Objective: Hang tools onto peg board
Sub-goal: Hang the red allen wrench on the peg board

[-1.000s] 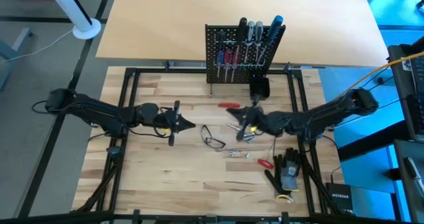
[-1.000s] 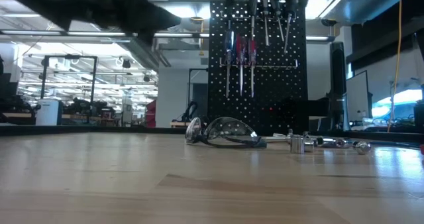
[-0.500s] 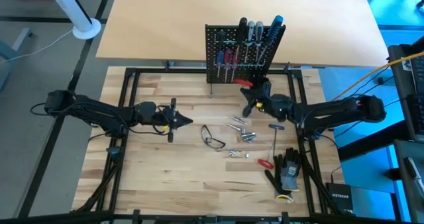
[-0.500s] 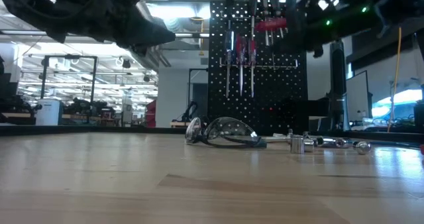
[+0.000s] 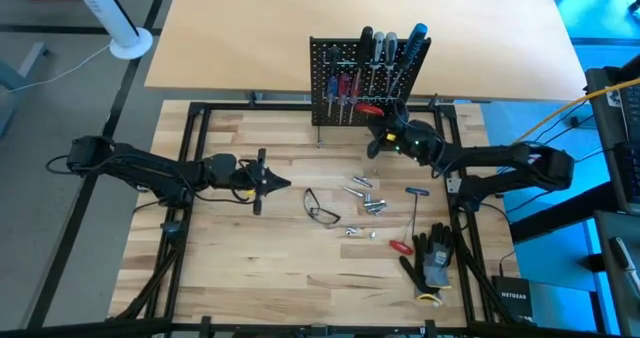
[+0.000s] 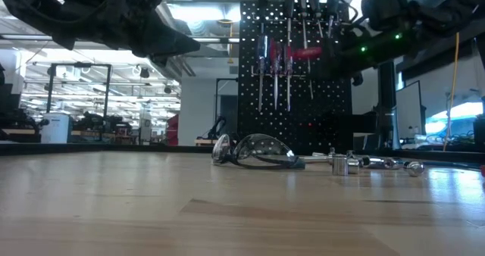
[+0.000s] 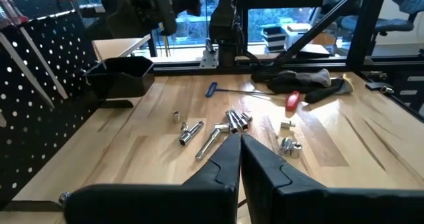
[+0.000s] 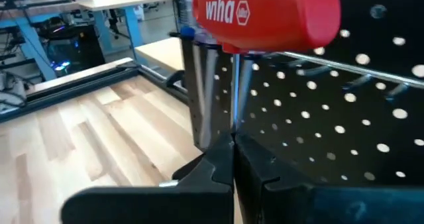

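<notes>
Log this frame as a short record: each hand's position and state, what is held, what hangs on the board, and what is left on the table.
right hand: at the black perforated peg board, shut on the red T-handle tool
left hand: shut, empty, above the wooden table left of centre
peg board: screwdrivers with red, black, grey and blue handles hanging
table: clear safety glasses, metal sockets, blue-handled T-wrench, small red-handled tool, black gloves
</notes>
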